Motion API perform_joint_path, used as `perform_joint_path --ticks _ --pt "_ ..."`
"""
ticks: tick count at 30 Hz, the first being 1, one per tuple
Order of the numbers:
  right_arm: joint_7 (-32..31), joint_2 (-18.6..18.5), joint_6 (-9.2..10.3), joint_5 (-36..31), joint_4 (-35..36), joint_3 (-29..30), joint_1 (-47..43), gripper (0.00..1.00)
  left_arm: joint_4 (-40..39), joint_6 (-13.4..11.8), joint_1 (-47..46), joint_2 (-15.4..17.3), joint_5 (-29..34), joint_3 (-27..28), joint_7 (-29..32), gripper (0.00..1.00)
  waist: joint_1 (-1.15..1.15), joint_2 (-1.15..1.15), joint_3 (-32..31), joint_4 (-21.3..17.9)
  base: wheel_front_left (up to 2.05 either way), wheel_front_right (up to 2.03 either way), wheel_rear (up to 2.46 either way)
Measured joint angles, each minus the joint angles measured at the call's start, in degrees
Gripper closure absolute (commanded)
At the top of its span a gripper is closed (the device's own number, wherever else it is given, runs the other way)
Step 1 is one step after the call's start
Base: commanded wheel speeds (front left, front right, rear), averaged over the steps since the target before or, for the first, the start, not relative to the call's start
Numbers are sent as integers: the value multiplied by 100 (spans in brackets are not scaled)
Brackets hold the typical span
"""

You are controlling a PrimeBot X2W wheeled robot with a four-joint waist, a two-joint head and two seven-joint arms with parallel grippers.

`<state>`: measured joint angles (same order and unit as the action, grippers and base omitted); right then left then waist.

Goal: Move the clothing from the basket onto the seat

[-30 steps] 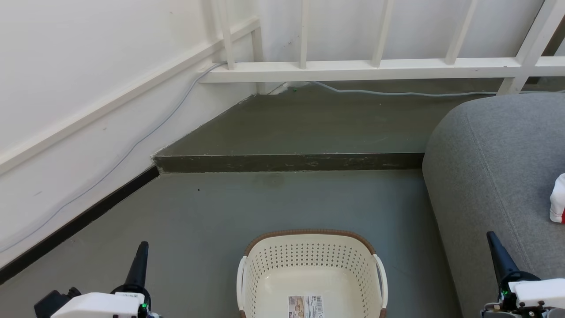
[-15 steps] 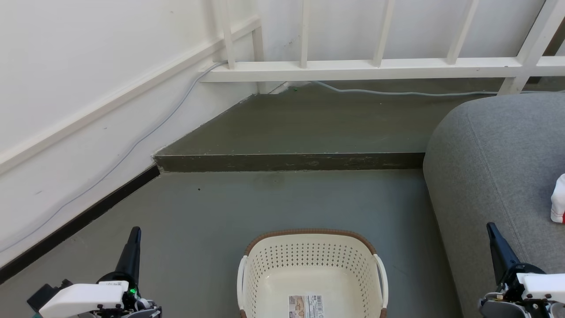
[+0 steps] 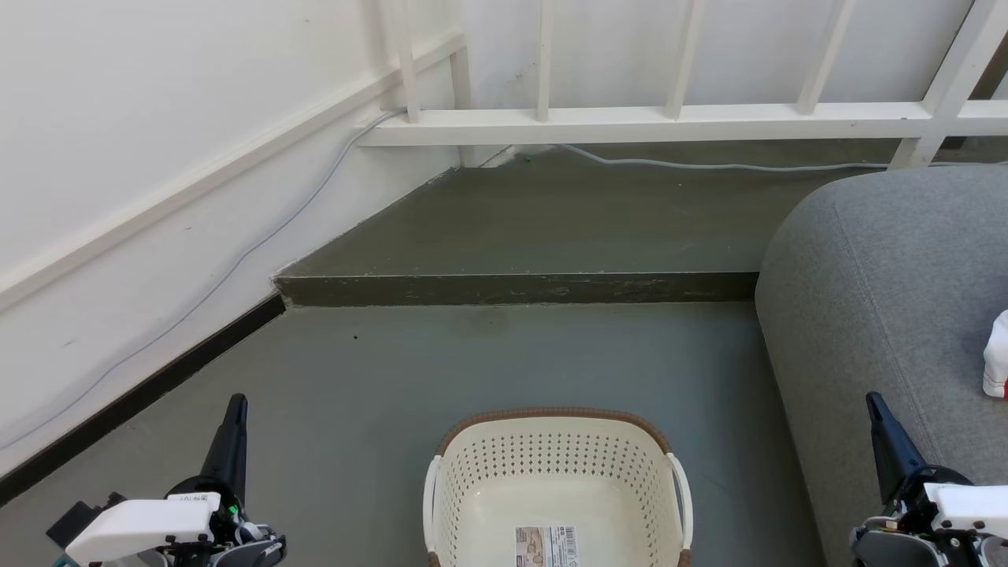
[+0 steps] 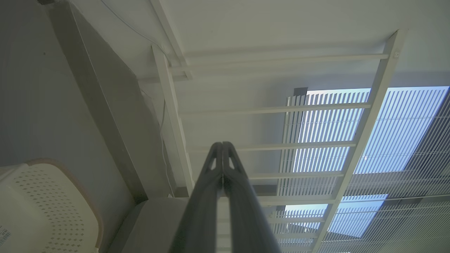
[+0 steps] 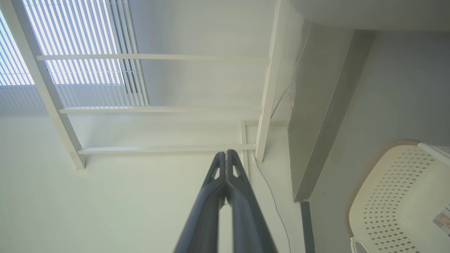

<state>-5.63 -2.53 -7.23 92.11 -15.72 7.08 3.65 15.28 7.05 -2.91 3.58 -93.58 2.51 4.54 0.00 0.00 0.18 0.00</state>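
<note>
Standing upright, the basket (image 3: 551, 461) opens upward; clothing (image 3: 998, 356) lies on the seat (image 3: 874, 268).

The basket (image 3: 551, 465) is cream, dotted with perforations, its rim brown and handles white. The seat (image 3: 882, 276) is grey. The clothing (image 3: 997, 358) shows white with red.

The basket (image 3: 551, 413) stands on the floor (image 3: 472, 362) between the left tool (image 3: 235, 402) and the right tool (image 3: 873, 399). The sofa (image 3: 882, 276) lies to its right, with the clothing (image 3: 997, 354) on it at the right edge. Behind the basket comes a step (image 3: 512, 289), then a railing (image 3: 630, 124).
</note>
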Motion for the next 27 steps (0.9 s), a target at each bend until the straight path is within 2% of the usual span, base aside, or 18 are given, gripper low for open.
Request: perform_joint_path --ticks 27 --pt "-26 4 0 0 0 11 0 100 0 1 0 -36 14 49 49 100 -1 0 0 0 0 0 0"
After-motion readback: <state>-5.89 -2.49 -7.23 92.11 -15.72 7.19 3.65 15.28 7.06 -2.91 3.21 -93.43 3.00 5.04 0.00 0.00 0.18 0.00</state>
